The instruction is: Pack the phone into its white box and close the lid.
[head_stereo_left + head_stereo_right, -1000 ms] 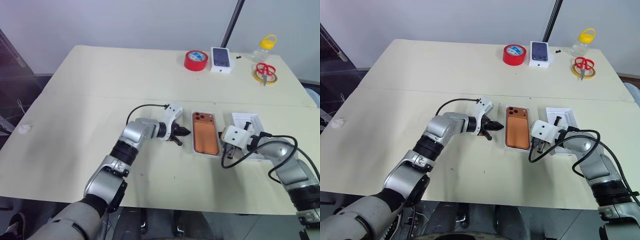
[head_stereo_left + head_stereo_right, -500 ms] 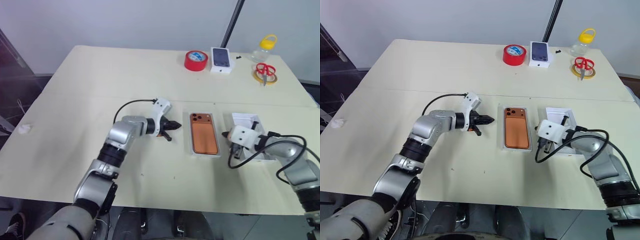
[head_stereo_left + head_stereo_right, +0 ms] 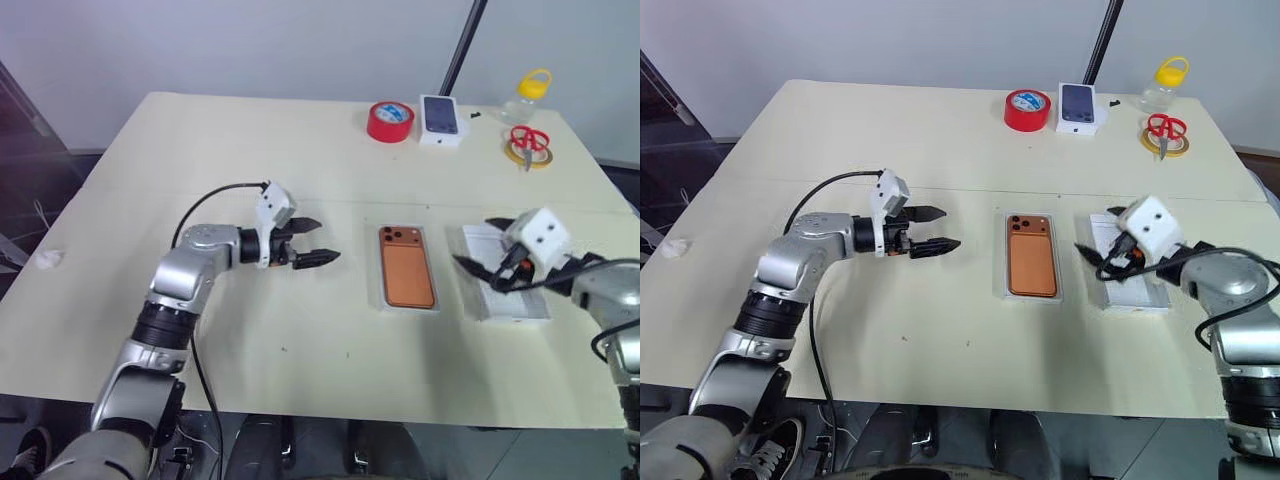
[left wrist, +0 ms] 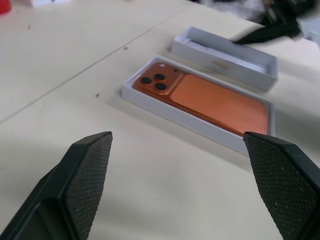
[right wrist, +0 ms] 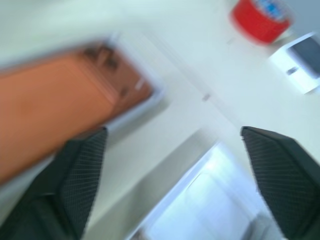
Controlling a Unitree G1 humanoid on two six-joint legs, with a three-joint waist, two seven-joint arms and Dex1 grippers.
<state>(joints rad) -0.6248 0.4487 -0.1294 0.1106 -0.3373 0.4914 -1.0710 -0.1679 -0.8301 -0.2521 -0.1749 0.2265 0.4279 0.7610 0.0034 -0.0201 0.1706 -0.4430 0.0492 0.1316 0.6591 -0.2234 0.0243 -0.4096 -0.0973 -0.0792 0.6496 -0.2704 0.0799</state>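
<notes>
We see the phone (image 3: pixel 408 278) lying back-up inside the white box (image 3: pixel 383 296) at the centre of the head-camera frame, its camera lenses toward the far end. The lid (image 3: pixel 523 309) rests on the table (image 3: pixel 200 150) just right of the box, apart from it.

Our left gripper (image 3: pixel 315 240) hovers left of centre, its 2 fingers spread wide and holding nothing, pointing toward the box. Our right gripper (image 3: pixel 478 252) sits at centre right, over the lid's left side, fingers also wide apart and empty.

Along the upper right of the frame stand a red tape roll (image 3: pixel 391 121), a small printed box (image 3: pixel 442 119), a bottle with a yellow cap (image 3: pixel 529 95) and scissors (image 3: pixel 528 145).
</notes>
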